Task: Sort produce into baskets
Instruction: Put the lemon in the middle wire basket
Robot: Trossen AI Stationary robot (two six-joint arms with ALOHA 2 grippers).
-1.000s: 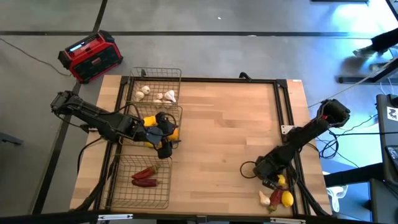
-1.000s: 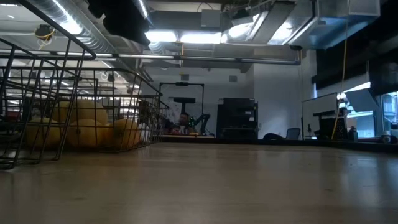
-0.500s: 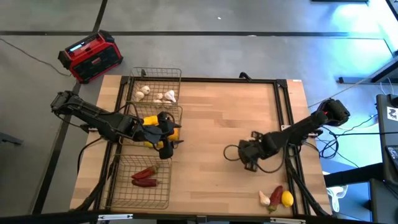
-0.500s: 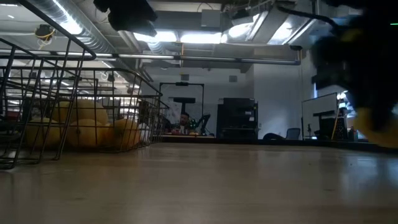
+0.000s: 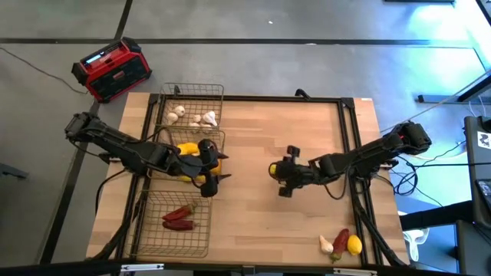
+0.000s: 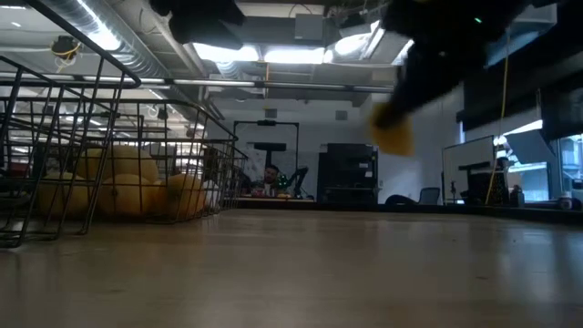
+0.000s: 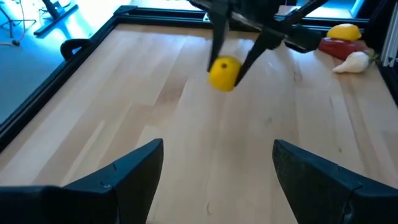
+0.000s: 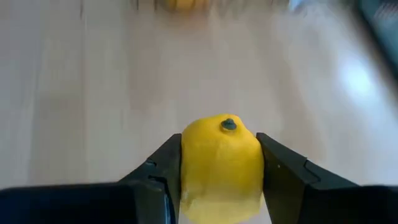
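Since before, right claw (image 5: 275, 170) has carried a lemon (image 5: 273, 169) to mid-table. From above, left claw (image 5: 212, 178) waits wide by the baskets (image 5: 157, 136). Wrist view: fingers (image 8: 283, 171) pinch its sides; it could slip.

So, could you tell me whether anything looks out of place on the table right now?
Yes: a garlic bulb, red chili and lemon lie loose at the table's near right corner, outside any basket. The right gripper carries another lemon above mid-table.

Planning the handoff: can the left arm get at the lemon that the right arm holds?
Probably yes: the lemon hangs over bare table facing the left gripper, whose fingers are open.
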